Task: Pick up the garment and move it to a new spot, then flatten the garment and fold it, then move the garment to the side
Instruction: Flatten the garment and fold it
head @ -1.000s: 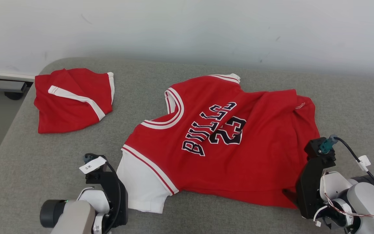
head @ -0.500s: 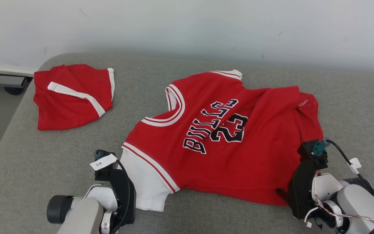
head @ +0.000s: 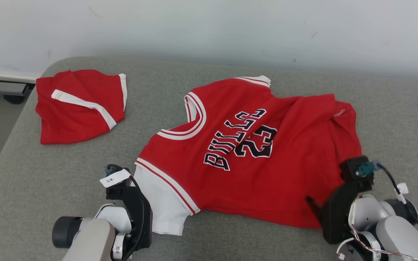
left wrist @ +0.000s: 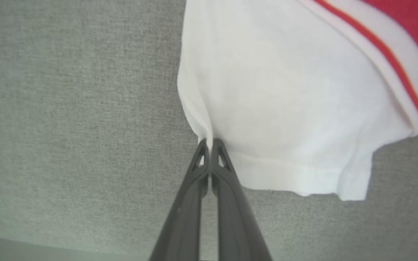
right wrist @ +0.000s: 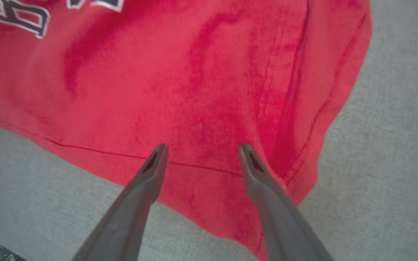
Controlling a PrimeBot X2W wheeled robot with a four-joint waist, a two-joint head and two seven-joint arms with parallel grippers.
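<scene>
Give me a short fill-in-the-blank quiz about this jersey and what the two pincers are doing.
1. The left pincer is shut on the sleeve of the red fabric BULLS jersey; that sleeve is ____.
2. The right pincer, above the jersey's hem, is ____.
3. The jersey's number is ____.
4. The folded red-and-white garment lies on the robot's ____ side.
Missing words: white; open; 23; left.

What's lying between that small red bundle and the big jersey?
Nothing: in the head view, bare grey cushion separates the red bundle from the jersey.
</scene>
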